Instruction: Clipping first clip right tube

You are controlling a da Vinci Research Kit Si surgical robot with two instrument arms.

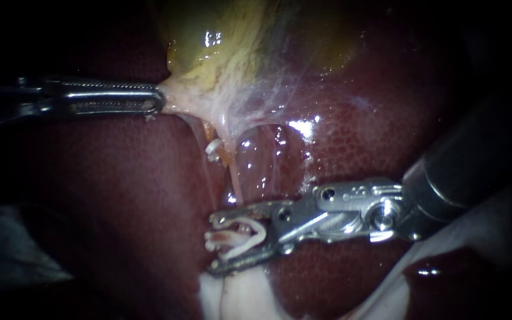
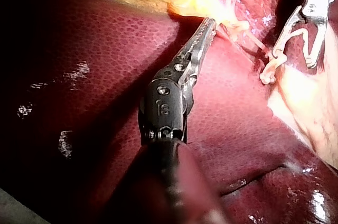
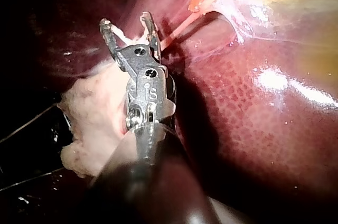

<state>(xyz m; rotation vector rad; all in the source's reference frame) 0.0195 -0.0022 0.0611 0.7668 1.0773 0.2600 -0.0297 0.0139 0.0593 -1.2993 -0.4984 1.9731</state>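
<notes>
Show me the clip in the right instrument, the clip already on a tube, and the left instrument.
loaded clip (image 1: 253,229): endoscope view, white arm.
clip on tube (image 1: 212,150): endoscope view, white body.
left instrument (image 1: 160,98): endoscope view, jaw tips gripping gallbladder (image 1: 220,41).

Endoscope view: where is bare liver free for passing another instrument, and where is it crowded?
Free: the liver below the left instrument, and the liver between the gallbladder and the right instrument. Crowded: the middle, where tubes run down, one bearing a small clip, to the loaded clip in the right instrument.
</notes>
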